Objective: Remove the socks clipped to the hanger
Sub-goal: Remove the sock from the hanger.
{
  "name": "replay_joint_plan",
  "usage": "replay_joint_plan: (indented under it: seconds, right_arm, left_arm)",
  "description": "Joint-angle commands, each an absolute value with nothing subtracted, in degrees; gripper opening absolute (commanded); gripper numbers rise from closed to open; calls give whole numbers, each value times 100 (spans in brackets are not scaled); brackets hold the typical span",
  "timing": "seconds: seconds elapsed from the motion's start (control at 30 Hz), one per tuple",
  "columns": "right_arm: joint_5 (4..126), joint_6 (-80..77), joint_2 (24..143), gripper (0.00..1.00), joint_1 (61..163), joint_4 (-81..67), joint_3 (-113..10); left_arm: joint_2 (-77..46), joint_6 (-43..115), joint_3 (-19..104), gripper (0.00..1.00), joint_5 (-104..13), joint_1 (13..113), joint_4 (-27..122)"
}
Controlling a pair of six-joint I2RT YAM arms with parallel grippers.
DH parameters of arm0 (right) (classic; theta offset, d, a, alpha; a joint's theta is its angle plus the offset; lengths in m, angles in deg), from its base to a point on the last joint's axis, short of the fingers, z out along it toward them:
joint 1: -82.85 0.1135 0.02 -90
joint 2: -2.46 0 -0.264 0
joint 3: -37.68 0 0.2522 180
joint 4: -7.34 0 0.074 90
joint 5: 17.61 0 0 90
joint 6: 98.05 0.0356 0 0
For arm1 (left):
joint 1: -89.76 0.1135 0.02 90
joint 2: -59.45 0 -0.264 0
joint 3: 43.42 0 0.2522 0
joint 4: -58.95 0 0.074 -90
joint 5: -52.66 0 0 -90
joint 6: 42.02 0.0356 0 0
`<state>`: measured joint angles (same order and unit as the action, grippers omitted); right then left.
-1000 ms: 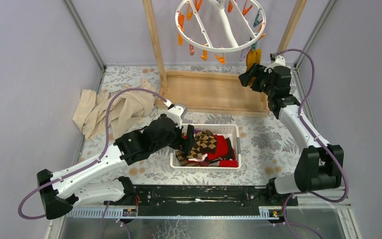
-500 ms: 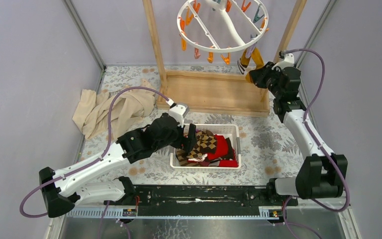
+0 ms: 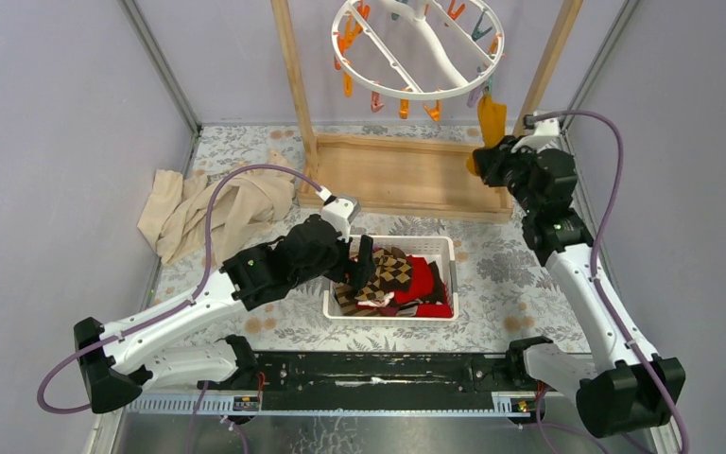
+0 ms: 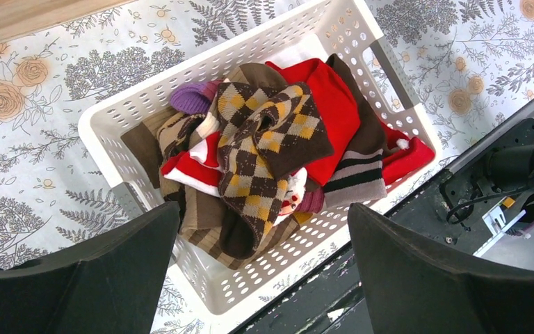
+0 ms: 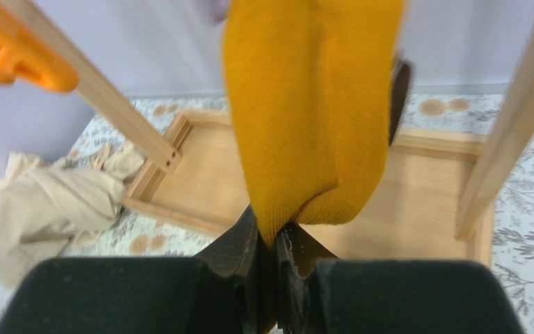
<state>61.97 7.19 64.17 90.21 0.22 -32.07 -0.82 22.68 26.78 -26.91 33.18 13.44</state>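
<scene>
The white ring hanger (image 3: 417, 95) hangs in the wooden rack with orange clips (image 3: 345, 83) dangling from it. One mustard yellow sock (image 3: 491, 120) (image 5: 306, 104) hangs from a clip at its right rim. My right gripper (image 3: 479, 161) (image 5: 276, 240) is shut on the sock's lower end, pinching the fabric between its jaws. My left gripper (image 3: 359, 270) (image 4: 263, 209) hovers open over the white basket (image 3: 440, 244) (image 4: 111, 118). Nothing is between its fingers. Several loose socks (image 3: 402, 276) (image 4: 271, 139), red, argyle, striped and purple, lie piled in the basket.
The wooden rack base (image 3: 406, 175) and its two posts (image 3: 288, 66) (image 3: 553, 47) stand at the back, close to the right arm. A crumpled beige cloth (image 3: 208, 208) (image 5: 42, 202) lies at the left. A black rail (image 3: 378, 371) runs along the near edge.
My right gripper went from open beside the mustard sock to shut on its lower end. The right arm moved up, and the hanger ring swung slightly. The left arm barely moved.
</scene>
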Motion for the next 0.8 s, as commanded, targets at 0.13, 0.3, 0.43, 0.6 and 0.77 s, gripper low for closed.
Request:
replay_joint_plan:
  seconds: [0.13,0.3,0.43,0.6,0.77]
  right_arm:
    - [7716,-421,6339,6,10725,-1024,-3801]
    - [8403,-706,6601,6,11724,-1271,-4166]
    - [8710,-845,6982,5,12255,-1377,-4525]
    - [8644,-834,7096,4,12422,-1431,-4767]
    - [8610,-667,6801,4,12429,-1585,-4668]
  left_arm:
    - [156,2158,2696,98,-2753,3298,1495]
    - [258,2122,2638,99,-2747,3294,1495]
    - [331,2094,2626,99,-2726,3298,1490]
    - [415,2087,2621,99,-2681,3298,1488]
    - [317,2100,2782,99,-2649,3298,1487]
